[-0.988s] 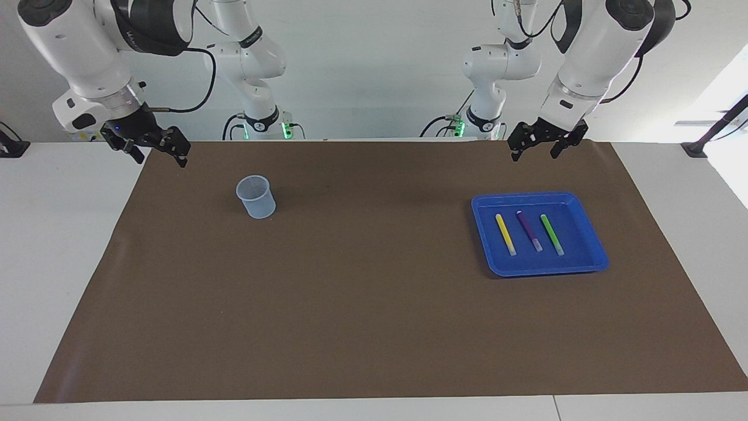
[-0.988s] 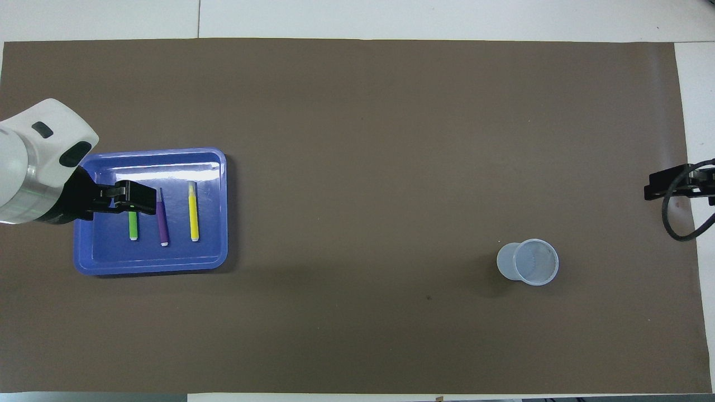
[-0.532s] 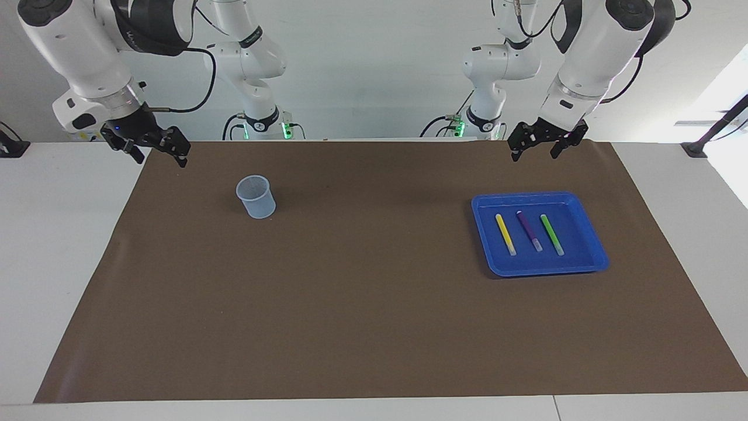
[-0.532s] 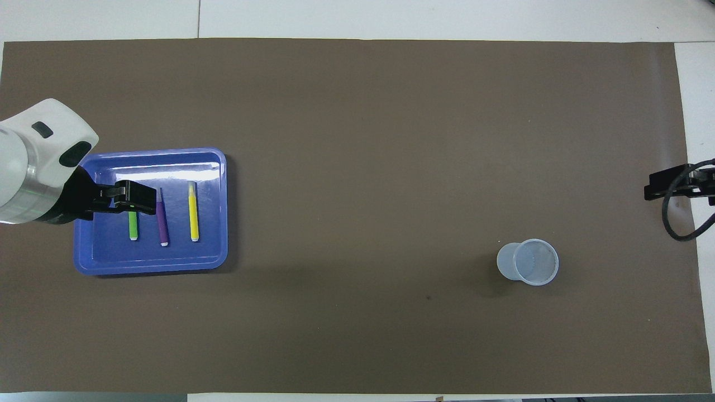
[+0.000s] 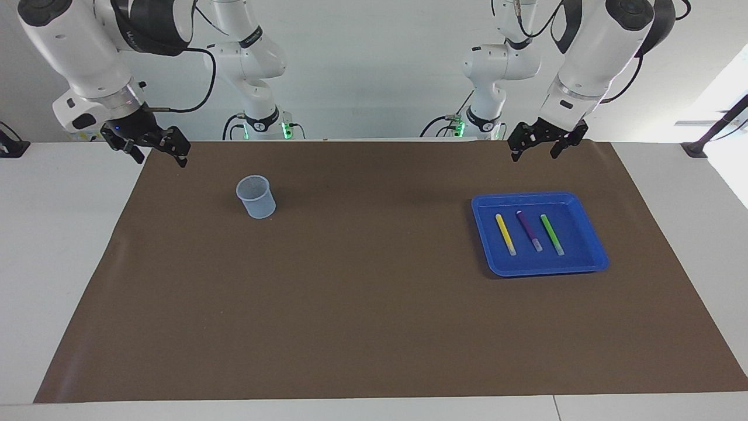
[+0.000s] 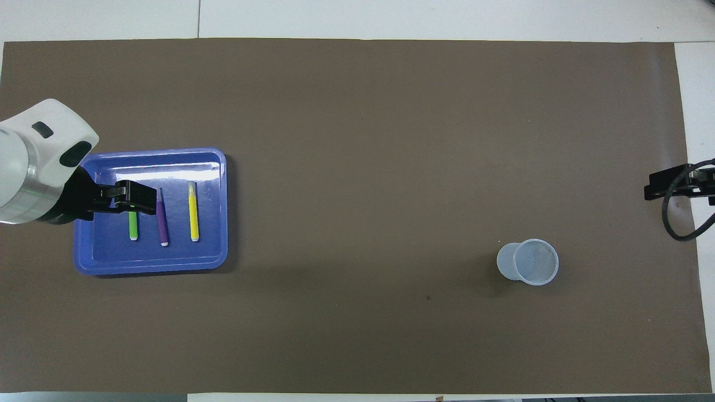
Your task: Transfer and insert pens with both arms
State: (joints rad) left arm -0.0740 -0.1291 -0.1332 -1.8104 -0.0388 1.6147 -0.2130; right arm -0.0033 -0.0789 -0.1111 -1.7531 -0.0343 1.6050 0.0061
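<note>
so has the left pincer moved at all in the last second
No. The left pincer hangs in the same spot above the mat's edge nearest the robots, up from the blue tray, with no pen taken.

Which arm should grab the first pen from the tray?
Left. The left gripper hangs open by the blue tray holding the pens; the right gripper is up at the cup's end.

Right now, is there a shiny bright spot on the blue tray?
In the overhead view, yes: a white streak of glare runs along the blue tray floor, touching the yellow pen tip. In the facing view the tray shows only a faint pale streak.
</note>
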